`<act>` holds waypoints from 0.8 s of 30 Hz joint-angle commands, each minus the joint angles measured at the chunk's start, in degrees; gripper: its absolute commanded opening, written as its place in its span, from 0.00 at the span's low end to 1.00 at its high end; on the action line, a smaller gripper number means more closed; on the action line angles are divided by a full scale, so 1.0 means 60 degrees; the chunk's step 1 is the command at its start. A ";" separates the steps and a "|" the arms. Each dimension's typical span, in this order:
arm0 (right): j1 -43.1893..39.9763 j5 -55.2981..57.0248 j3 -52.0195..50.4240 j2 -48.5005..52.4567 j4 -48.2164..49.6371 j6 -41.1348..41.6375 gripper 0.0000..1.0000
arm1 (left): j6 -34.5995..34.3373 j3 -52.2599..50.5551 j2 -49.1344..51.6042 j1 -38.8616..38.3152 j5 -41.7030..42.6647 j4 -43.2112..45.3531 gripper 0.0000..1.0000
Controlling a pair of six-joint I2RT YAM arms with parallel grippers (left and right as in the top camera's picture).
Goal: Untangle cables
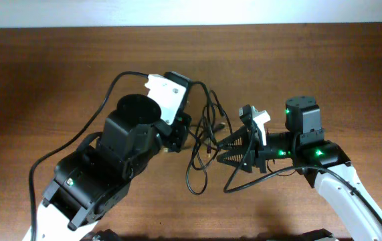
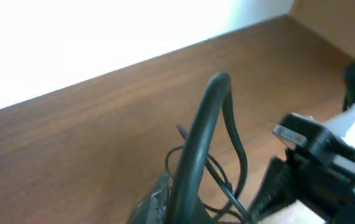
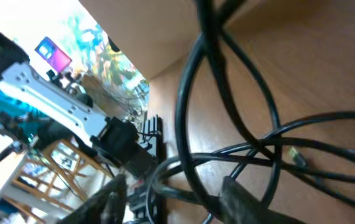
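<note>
Overhead: left gripper (image 1: 179,137) sits high at the left edge of the tangle, wrist tipped toward table centre. Jaws clenched. Left wrist view has one strand arching up close to the lens from where the fingers meet, so I judge it is pinched there, likely to anchor that side while the other arm works.

Centre: cables (image 1: 204,144) hang above the brown table (image 1: 43,67) between the two arms, as loose crossing loops. One loop trails toward the near edge. Still knotted together, so the task looks early.

Right: right gripper (image 1: 225,150) points left into the loops. Right wrist view shows its fingers (image 3: 245,198) apart, with strands crossing the gap and nothing clamped. Probably placed to catch a second strand and draw it away from the anchored one.
</note>
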 commanded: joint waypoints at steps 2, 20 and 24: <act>0.0386 -0.0025 0.0051 -0.0124 0.0444 -0.0106 0.11 | -0.0539 0.0222 0.0120 0.0026 0.0678 0.0404 0.00; 0.0492 0.4805 0.0051 -0.0113 0.2135 0.0375 0.99 | -0.1537 0.0222 0.0226 0.0557 0.2517 0.0182 0.00; 0.0481 0.5227 0.0051 -0.0124 0.2350 -0.2663 0.97 | -0.1545 0.0222 0.0226 0.0557 0.2550 0.0160 0.00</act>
